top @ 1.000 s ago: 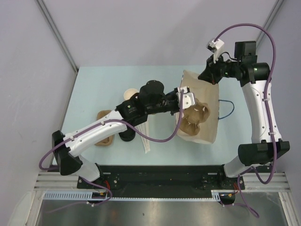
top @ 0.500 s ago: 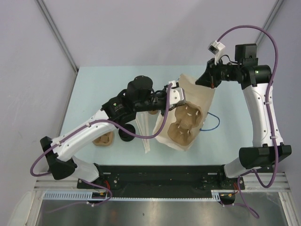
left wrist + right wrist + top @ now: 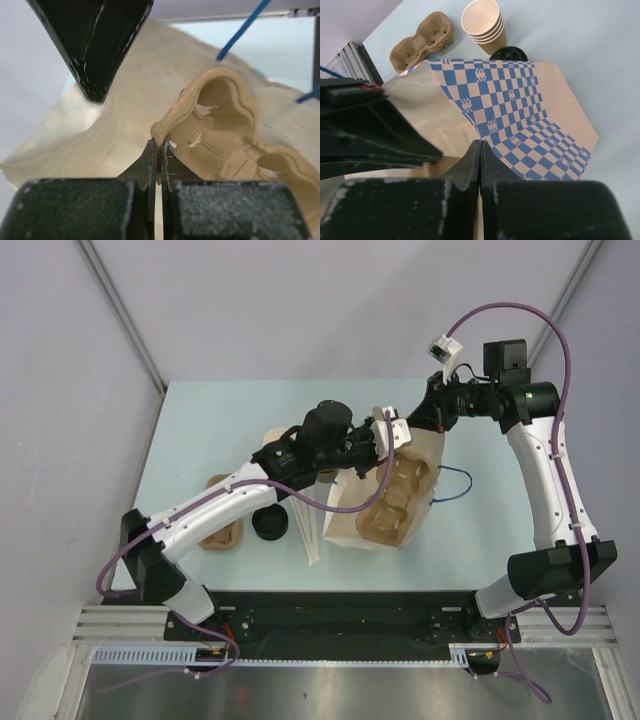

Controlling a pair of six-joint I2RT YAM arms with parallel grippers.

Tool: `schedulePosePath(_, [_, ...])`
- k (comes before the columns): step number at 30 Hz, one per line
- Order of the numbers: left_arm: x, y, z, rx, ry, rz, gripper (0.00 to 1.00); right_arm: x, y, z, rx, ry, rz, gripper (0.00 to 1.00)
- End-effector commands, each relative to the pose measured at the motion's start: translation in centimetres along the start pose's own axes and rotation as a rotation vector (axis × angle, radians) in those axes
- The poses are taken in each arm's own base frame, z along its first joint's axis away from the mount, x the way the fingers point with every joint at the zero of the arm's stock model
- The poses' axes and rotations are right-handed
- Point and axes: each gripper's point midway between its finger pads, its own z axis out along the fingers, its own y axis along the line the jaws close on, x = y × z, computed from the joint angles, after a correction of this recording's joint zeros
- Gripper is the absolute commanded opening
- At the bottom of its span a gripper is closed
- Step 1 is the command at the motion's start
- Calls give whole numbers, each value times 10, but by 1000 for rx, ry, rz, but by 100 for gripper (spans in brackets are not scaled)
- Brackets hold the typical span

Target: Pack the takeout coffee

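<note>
One pale blue table [image 3: 200, 430] carries everything. Near left on it stands a stack of paper cups [image 3: 268, 525]. At centre the left gripper [image 3: 159, 147] clamps the pulp carrier [image 3: 220, 115] lying in the paper bag [image 3: 520, 105]. Farther right, the right gripper [image 3: 480, 150] pinches the bag's rim. Grey walls [image 3: 300, 310] lie beyond.

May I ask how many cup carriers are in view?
2. One carrier sits in the bag's mouth, pinched by the left tool; the other lies on the table near the stacked cups. More may be hidden.
</note>
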Motion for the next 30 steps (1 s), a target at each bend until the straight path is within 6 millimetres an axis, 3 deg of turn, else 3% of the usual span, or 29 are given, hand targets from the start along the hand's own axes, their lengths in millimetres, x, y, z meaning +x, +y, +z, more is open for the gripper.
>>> schedulePosePath(1, [7,21,9,-66,26,22,0,-8,2,-3,14,-31,-20,0])
schedulePosePath(7, [29,29,19,-77,89,57,0,-10,-15,8,35,-42,-11,0])
schedulePosePath(13, [55,52,38,-75,138,7,0,-11,-23,20,4,-47,-4,0])
schedulePosePath(17, [61,62,44,-101,151,35,0,-10,-26,23,-19,-49,0,0])
schedulePosePath(24, [52,75,47,-144,115,85,0,-7,-38,30,-23,-48,8,0])
schedulePosePath(30, [66,87,61,-132,195,68,0,-12,-62,32,4,-65,25,0])
